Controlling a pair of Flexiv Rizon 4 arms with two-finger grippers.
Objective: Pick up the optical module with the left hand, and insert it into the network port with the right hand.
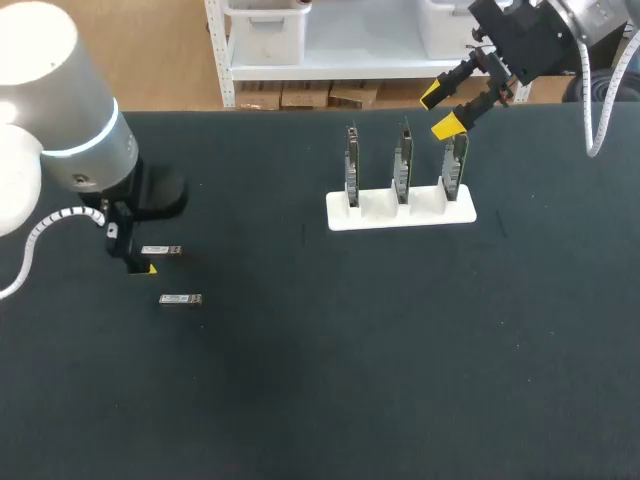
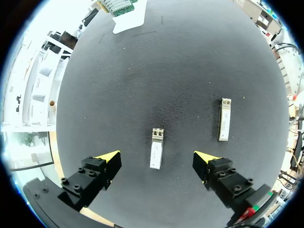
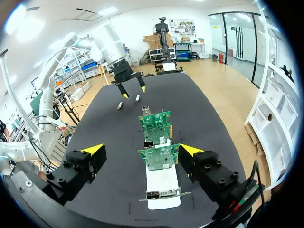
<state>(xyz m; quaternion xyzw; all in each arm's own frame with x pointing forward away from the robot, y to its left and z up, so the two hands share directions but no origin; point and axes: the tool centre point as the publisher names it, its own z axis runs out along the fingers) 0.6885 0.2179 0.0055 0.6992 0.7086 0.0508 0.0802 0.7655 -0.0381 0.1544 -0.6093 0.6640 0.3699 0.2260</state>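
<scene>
Two small metal optical modules lie on the black table. One module (image 2: 156, 148) (image 1: 160, 250) lies flat between the fingers of my left gripper (image 2: 159, 159) (image 1: 135, 255), which hovers open just above it without touching. The second module (image 2: 224, 118) (image 1: 181, 299) lies beside it, outside the fingers. My right gripper (image 3: 141, 152) (image 1: 445, 110) is open and empty, held above the right end of a white stand (image 1: 400, 212) (image 3: 161, 185). That stand carries three upright green network cards (image 1: 403, 160) (image 3: 159, 156) with ports on their edges.
The stand sits at the back middle of the table (image 1: 350, 360), well away from the modules. In the right wrist view my left gripper (image 3: 130, 88) shows at the table's far end, over the modules (image 3: 137, 98).
</scene>
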